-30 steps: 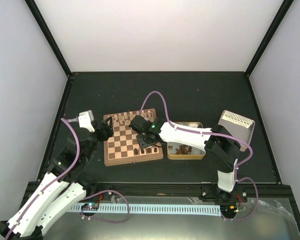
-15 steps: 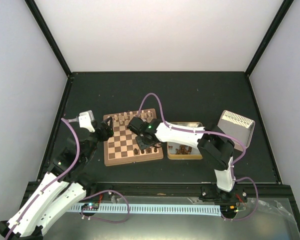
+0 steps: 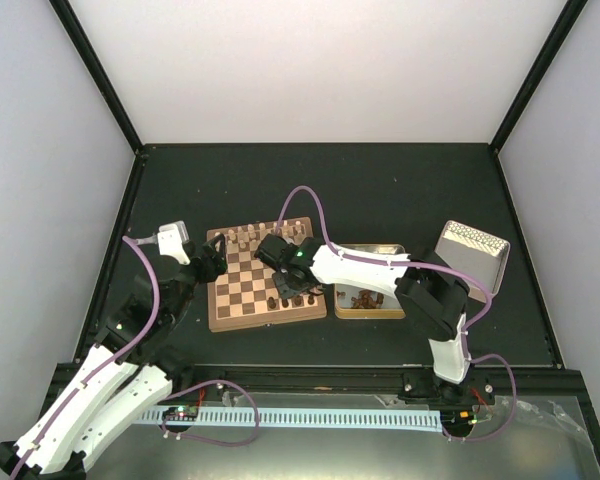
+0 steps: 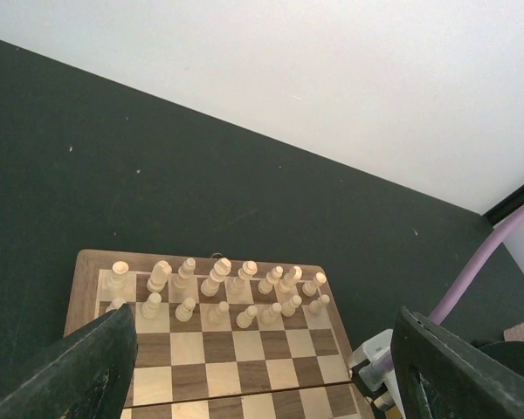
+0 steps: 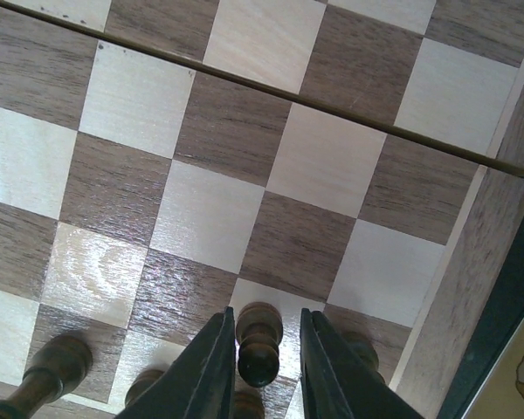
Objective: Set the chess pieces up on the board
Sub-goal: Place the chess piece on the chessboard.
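The right gripper (image 5: 264, 319) straddles a dark pawn (image 5: 258, 347) on the board (image 5: 244, 131); whether its jaws clench the pawn cannot be told. The left gripper (image 4: 262, 362) hangs released above the pale chessmen (image 4: 218, 284).

I am looking down at the black table (image 3: 380, 190), which is carrying three things directly. The wooden board (image 3: 250, 322) is lying flat left of the table's middle, nearer the near edge than the far one. A shallow tin (image 3: 370, 314) is sitting just beside the board's right side. A shiny square lid (image 3: 472, 250) is resting further towards the right edge, and it is appearing tilted rather than flat.
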